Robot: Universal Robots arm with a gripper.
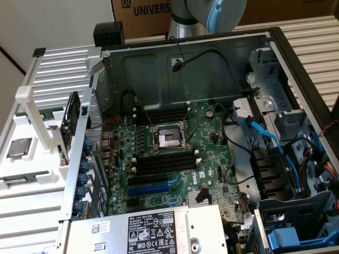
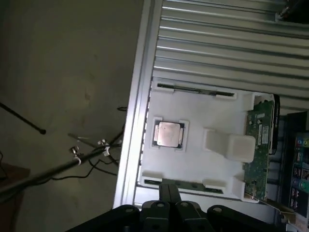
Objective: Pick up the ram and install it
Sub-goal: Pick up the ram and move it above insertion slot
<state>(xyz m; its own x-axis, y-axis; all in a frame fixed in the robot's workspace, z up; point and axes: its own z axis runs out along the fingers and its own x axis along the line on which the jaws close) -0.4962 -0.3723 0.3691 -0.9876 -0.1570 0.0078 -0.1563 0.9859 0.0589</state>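
Note:
A white holder (image 2: 193, 116) rests on a ribbed metal table, seen from above in the wrist view. One ram (image 2: 195, 90) stands on edge in a groove along one side of the holder. A second ram (image 2: 198, 186) stands in the groove on the opposite side. My gripper (image 2: 169, 187) hangs above the holder with its dark fingers (image 2: 164, 193) pressed together, shut on nothing, tips over that second ram. In the exterior view a ram (image 1: 16, 181) lies in the holder (image 1: 32, 164) at the exterior view's left, and the arm (image 1: 212, 13) rises behind the case.
A silver processor chip (image 2: 169, 134) (image 1: 18, 147) sits in the holder's middle. A green card (image 2: 258, 145) (image 1: 71, 119) stands upright at the holder's edge. The open case (image 1: 275, 53) holds the motherboard (image 1: 180, 153) with long black slots (image 1: 164, 161), cables and blue clips.

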